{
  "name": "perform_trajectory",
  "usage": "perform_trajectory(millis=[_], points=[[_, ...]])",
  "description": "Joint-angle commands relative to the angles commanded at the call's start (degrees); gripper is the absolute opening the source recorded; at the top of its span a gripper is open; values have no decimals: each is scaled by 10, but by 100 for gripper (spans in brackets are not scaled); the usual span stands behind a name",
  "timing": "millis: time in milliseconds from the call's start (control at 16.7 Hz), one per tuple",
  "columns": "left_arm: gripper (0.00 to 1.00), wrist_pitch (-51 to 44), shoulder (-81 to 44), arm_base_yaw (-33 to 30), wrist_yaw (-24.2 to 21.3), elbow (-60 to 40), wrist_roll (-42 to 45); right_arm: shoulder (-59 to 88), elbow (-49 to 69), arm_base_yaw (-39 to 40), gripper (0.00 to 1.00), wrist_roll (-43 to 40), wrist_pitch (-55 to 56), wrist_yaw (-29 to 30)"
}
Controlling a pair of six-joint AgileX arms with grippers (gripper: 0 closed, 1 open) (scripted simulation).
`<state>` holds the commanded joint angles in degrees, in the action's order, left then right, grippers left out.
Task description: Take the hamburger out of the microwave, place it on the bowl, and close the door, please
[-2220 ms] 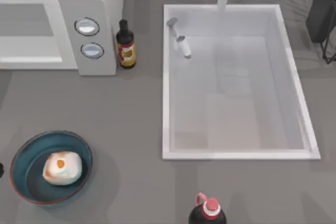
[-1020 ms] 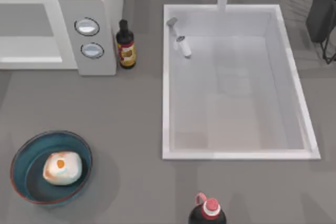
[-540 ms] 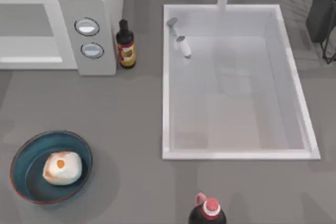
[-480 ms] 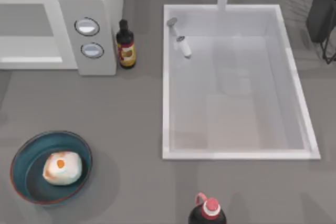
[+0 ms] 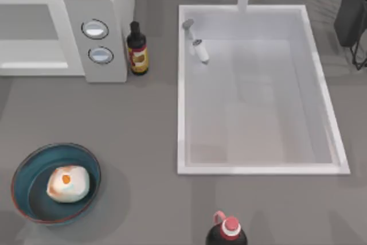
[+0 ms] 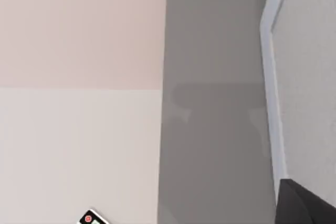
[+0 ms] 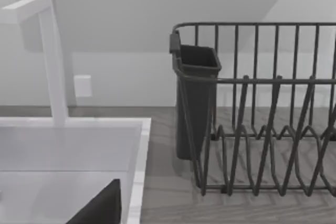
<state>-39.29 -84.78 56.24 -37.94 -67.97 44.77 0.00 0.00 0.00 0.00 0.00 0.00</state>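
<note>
I saw the hamburger sitting inside the bowl at seven o'clock; the sink at three o'clock held nothing. I couldn't tell either gripper's state.

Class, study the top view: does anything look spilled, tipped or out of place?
Nothing stands out. The hamburger sits inside the bowl, the microwave door looks open, and both bottles stand upright, nothing spilled.

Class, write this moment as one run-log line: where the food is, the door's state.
hamburger: in bowl | door: looks open | microwave: top view's left
</note>
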Motion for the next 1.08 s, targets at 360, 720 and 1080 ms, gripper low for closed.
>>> perform_trajectory(millis=[360,720,1080], points=[[0,-45,-158,39,-6,-118,81,0,0,0,100,0,0,0],[0,-44,-162,38,-5,-119,83,0,0,0,100,0,0,0],[0,58,-194,40,-6,-49,84,0,0,0,100,0,0,0]])
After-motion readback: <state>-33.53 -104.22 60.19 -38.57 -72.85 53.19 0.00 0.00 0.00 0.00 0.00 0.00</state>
